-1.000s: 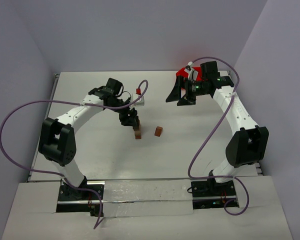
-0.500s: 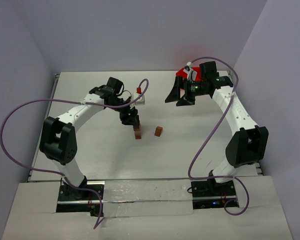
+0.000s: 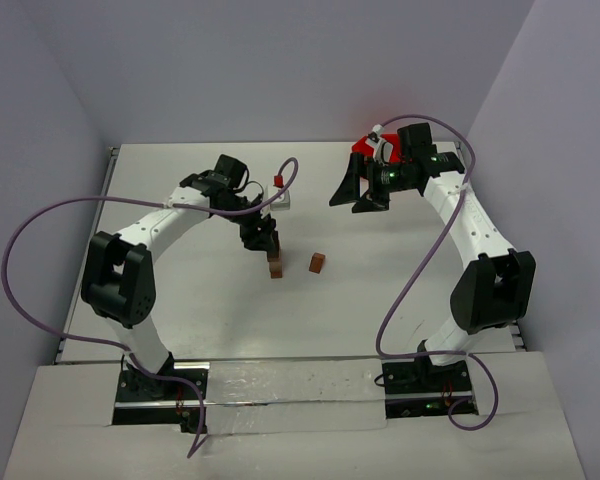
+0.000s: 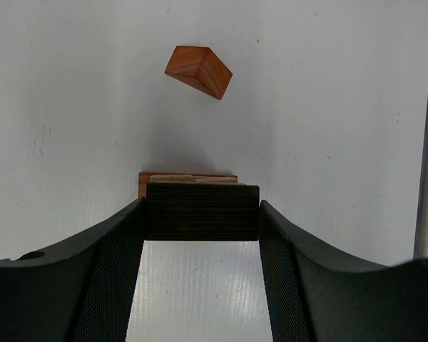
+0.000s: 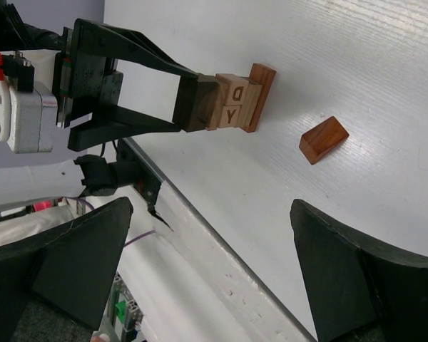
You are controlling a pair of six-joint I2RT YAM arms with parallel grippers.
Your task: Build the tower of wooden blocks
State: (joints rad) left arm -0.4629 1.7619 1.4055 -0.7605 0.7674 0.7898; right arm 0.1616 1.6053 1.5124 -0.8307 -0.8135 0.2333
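The tower (image 3: 275, 266) is a short stack of wood blocks near the table's middle. In the right wrist view it shows a reddish base block (image 5: 261, 95), a tan lettered block (image 5: 235, 101) and a dark block (image 5: 198, 104) on top. My left gripper (image 3: 261, 239) is shut on that dark block (image 4: 202, 211), which rests on the stack, with the tan block's edge (image 4: 192, 179) showing behind it. One loose reddish block (image 3: 318, 262) (image 4: 198, 70) (image 5: 323, 139) lies on the table to the tower's right. My right gripper (image 3: 359, 191) (image 5: 214, 263) hangs open and empty, high at the back right.
A red bin (image 3: 363, 149) sits behind my right gripper at the back right. A white box with a red part (image 3: 277, 190) is mounted on the left gripper. The table's raised edge (image 5: 221, 235) runs under the right wrist camera.
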